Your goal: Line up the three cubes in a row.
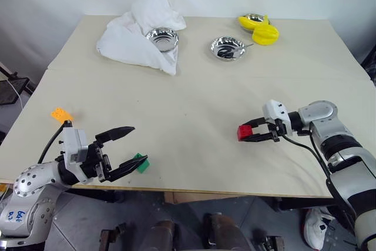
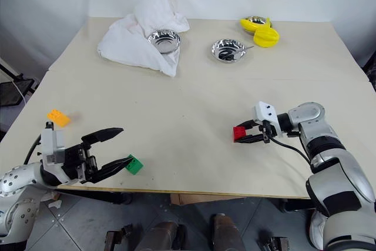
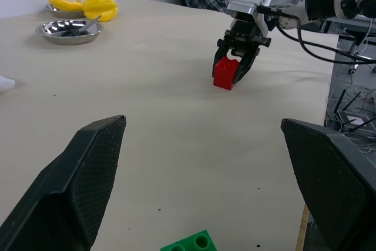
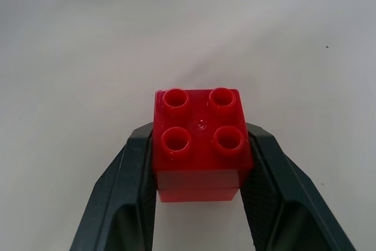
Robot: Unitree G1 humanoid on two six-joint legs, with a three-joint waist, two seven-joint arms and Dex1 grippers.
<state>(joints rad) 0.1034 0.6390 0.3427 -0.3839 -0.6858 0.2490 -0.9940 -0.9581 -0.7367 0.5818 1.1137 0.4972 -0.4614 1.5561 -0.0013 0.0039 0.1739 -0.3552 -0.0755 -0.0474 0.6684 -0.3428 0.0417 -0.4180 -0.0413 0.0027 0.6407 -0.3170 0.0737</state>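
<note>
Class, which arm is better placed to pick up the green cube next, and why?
Left. The left gripper is open with the green cube at its fingertips; the right gripper is shut on the red cube.

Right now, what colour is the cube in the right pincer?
Red: the cube sits clamped in the right pincer, clearest in the right wrist view.

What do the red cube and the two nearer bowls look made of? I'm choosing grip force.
The red cube, clamped in the right claw, looks like glossy moulded plastic: soft highlights on its four round studs. The bowl on the white cloth and the bowl beside it look like polished steel, mirror-bright with dark reflections.
</note>
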